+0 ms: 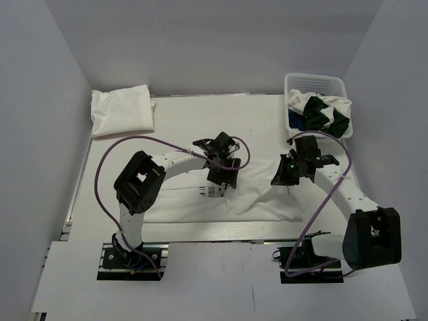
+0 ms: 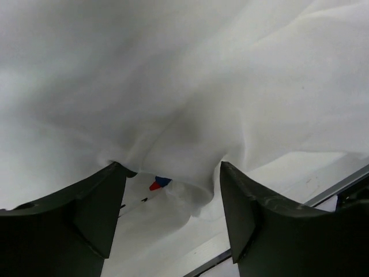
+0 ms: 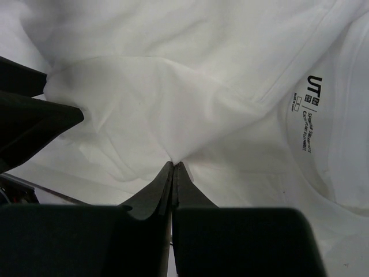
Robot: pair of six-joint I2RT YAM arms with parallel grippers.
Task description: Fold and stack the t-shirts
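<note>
The left gripper [image 2: 173,176] stands open, a fold of the soft white cloth t-shirt [image 2: 190,86] bunched between its jaws. The right gripper [image 3: 174,165] is clamped on that shirt's fabric at its very tip.

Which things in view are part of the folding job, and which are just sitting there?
Job:
- spread-out white t-shirt, pinched by the right gripper
- folded white stack
- crumpled green, blue and white shirts, waiting in the basket

Lying about:
- white lattice basket, which is only the container
</note>
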